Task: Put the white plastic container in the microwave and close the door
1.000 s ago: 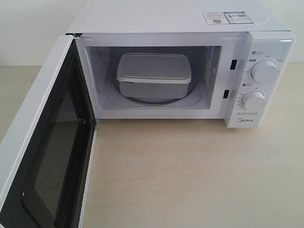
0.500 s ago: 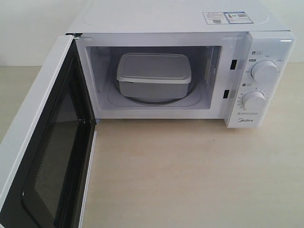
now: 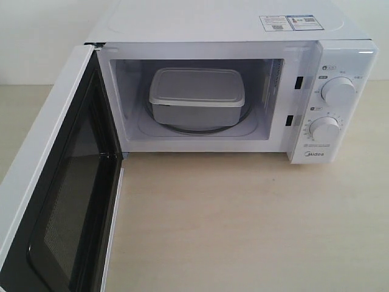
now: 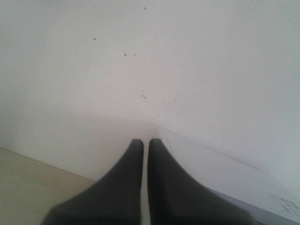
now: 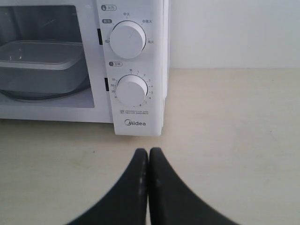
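Note:
The white plastic container [image 3: 197, 96] sits inside the microwave [image 3: 231, 24] on the glass turntable, lid on. The door [image 3: 58, 182] stands wide open, swung toward the front left, its dark window and black inner frame facing the cavity. Neither gripper shows in the exterior view. My left gripper [image 4: 146, 143] is shut with nothing held, and the surface beyond its tips is the white wall behind the microwave. My right gripper [image 5: 148, 152] is shut and empty above the tabletop, in front of the microwave's dial panel [image 5: 131, 70]; the container [image 5: 40, 63] shows in the cavity.
A light wooden tabletop [image 3: 243, 225] stretches in front of the microwave. Two round dials [image 3: 338, 91] sit on the right panel. A white wall [image 3: 36, 36] stands behind.

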Available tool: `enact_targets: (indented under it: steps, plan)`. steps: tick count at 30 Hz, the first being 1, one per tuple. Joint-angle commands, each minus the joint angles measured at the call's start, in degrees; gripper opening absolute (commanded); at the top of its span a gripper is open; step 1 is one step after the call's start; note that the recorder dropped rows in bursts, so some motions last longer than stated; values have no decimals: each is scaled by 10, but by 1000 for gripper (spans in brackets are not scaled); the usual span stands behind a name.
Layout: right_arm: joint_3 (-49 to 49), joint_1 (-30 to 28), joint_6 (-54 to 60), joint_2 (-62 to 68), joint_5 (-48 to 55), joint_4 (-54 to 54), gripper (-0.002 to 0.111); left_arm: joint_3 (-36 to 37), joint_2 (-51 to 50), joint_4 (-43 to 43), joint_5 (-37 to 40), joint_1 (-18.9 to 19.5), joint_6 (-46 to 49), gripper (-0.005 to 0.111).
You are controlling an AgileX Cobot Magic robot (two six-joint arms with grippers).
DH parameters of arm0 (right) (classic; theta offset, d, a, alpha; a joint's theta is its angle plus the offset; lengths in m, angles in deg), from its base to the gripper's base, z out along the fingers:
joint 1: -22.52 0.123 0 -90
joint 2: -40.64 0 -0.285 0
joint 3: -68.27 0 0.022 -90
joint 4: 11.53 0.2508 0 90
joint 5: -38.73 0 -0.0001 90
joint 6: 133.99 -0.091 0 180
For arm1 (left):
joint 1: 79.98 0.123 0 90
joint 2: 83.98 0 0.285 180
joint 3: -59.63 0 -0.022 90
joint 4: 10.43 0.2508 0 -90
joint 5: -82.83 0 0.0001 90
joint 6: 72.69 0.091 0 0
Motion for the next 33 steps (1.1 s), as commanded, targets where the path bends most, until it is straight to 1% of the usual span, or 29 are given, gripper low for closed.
enact_targets:
  steps: [1, 5, 12, 14, 15, 17, 20, 21, 25, 28, 30, 33]
  plan:
    - [-1, -3, -3, -2, 2, 2, 0, -6, -1, -2, -15, -4, -2, 4]
    - [-1, -3, -3, -2, 2, 2, 0, -7, -1, -6, -56, -4, -2, 4]
    - [-1, -3, -3, -2, 2, 2, 0, -28, -16, -27, -53, -4, -12, 4]
    - [-1, -3, -3, -2, 2, 2, 0, -48, -38, -45, -26, -4, -12, 4]
    - [-1, -3, -3, -2, 2, 2, 0, -63, -52, -59, 1, -4, 0, 4]
    - [-1, -3, -3, -2, 2, 2, 0, -96, -82, -95, 52, -4, 75, 4]
    - [-1, -3, -3, -2, 2, 2, 0, -146, -128, -144, 99, -4, 198, 4]
    - [-1, -3, -3, -2, 2, 2, 0, -166, -142, -152, 112, -4, 224, 4]
    - [-1, -3, -3, -2, 2, 2, 0, -237, -213, -157, 160, -4, 242, 4]
    - [-1, -3, -3, -2, 2, 2, 0, -271, -256, -156, 186, -4, 269, 4]
    - [-1, -3, -3, -2, 2, 2, 0, -278, -275, -150, 214, -4, 288, 4]
    - [-1, -3, -3, -2, 2, 2, 0, -282, -310, -139, 280, -4, 310, 4]
